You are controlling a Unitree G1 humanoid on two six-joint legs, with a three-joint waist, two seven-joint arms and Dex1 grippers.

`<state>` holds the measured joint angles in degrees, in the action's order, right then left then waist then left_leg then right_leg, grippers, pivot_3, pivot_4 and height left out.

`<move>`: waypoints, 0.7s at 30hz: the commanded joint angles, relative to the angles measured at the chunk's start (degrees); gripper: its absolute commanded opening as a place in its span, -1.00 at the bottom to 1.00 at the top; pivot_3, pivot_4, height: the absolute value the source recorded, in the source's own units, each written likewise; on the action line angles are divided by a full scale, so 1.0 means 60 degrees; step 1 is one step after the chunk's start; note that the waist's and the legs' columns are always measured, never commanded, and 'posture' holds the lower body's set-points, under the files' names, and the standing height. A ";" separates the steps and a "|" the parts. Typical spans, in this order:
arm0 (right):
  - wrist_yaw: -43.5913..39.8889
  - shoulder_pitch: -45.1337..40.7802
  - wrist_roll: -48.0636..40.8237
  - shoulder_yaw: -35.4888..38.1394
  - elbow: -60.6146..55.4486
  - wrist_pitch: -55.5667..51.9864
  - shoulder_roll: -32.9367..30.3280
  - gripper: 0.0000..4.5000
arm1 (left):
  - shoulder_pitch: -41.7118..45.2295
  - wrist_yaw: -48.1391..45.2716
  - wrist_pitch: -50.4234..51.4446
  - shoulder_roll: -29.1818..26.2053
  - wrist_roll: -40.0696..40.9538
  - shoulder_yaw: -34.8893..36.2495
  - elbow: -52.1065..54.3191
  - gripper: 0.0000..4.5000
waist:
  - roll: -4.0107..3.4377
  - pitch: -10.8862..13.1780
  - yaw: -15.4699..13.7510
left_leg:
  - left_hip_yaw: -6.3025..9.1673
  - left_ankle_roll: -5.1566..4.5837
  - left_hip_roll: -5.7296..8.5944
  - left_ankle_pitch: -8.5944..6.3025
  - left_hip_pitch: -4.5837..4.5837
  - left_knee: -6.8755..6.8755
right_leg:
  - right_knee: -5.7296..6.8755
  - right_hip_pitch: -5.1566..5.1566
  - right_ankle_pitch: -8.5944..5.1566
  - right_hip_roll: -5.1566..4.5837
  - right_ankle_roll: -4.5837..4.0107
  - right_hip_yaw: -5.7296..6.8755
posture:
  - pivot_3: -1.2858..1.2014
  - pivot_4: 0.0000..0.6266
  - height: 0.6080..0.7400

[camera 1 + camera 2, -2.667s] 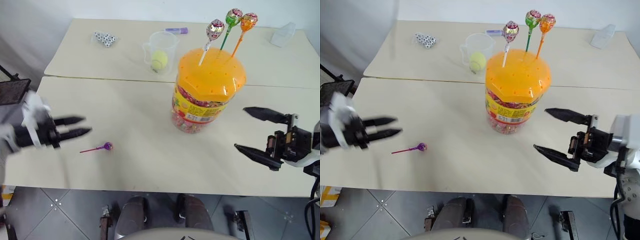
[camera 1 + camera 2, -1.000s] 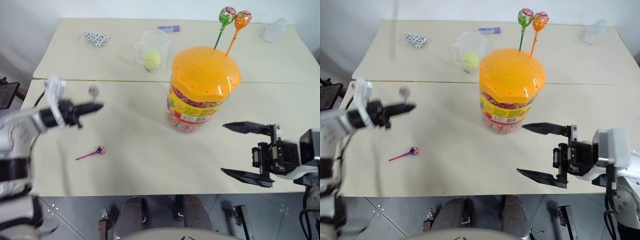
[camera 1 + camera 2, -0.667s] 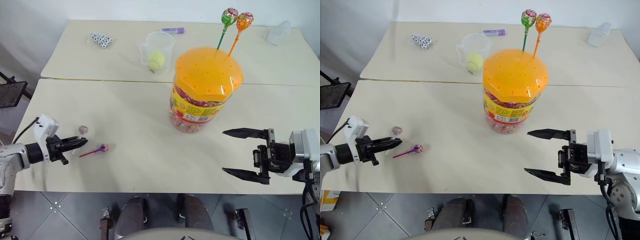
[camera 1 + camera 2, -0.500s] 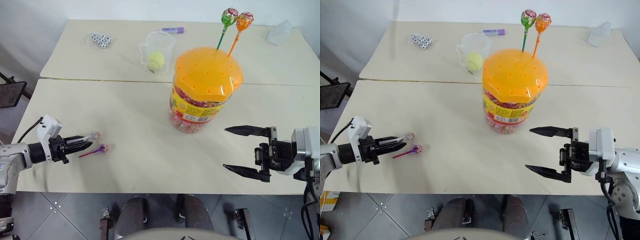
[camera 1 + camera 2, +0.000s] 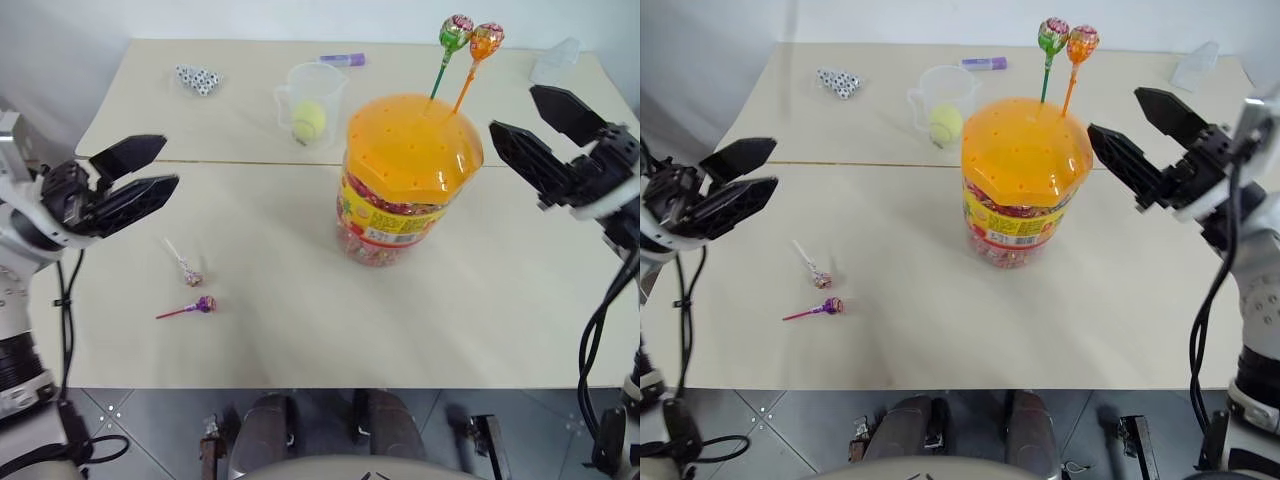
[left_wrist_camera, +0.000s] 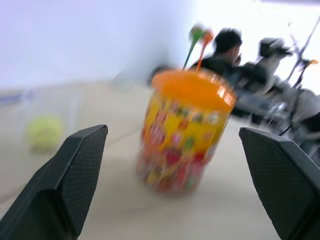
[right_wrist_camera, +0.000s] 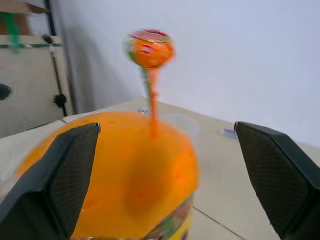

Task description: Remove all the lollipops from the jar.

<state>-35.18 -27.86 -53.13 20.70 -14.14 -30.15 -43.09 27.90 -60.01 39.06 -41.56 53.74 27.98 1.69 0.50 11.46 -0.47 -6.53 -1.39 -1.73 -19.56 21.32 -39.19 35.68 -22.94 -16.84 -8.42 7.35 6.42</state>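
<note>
Cup (image 5: 318,92) (ball (image 5: 308,118) inside) behind jar (image 5: 404,178), dice (image 5: 196,78) beyond

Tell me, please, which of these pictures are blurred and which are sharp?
Left wrist view: the jar and the background are smeared. Right wrist view: the orange lollipop and the lid are soft. Both eye views: sharp; the two lollipops lying on the table are clearly outlined.

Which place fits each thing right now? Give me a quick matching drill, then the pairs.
Things:
1. purple lollipop
2. orange lollipop
3. yellow ball
4. left pincer

Places:
A. inside the clear measuring cup
B. open, above the table
C. lying flat on the table
D. standing in the jar lid

Pairs: 1-C, 2-D, 3-A, 4-B
</note>
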 commanded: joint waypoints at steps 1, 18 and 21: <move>0.0331 -0.0970 0.0251 -0.0377 0.0350 -0.0354 0.0070 1.00 | 0.0446 0.0222 -0.0358 0.0261 0.0003 -0.0319 0.0341 0.99 | 0.0000 0.0000 0.0057 | -0.0006 -0.0001 0.0004 0.0000 0.0009 0.0000 | 0.0002 -0.0012 0.0001 0.0002 0.0001 0.0001 | 0.03 -0.52 1.00; -0.0486 -0.2245 0.0162 -0.1118 0.0531 -0.1709 0.0444 0.45 | 0.0157 -0.0056 -0.0894 0.0566 -0.0258 -0.0774 0.0108 1.00 | 0.0002 0.0001 0.0111 | -0.0060 -0.0012 -0.0002 -0.0003 0.0058 -0.0015 | 0.0002 -0.0086 0.0006 0.0017 0.0010 -0.0014 | 0.03 -0.52 1.00; -0.0464 -0.2418 0.0414 -0.1128 0.0753 -0.1566 0.0585 0.04 | 0.0202 -0.0124 -0.1092 0.0610 -0.0304 -0.0780 -0.0007 1.00 | 0.0002 0.0001 0.0110 | -0.0062 -0.0012 -0.0002 -0.0003 0.0058 -0.0017 | 0.0002 -0.0086 0.0006 0.0017 0.0011 -0.0018 | 0.03 -0.52 1.00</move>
<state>-37.94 -41.03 -51.10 13.27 -8.95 -40.43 -39.60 28.75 -60.05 33.77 -38.03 51.54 22.38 1.26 0.52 11.46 0.19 -6.90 -1.47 -1.74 -19.58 21.67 -39.29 35.69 -23.46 -16.80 -8.32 7.41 6.31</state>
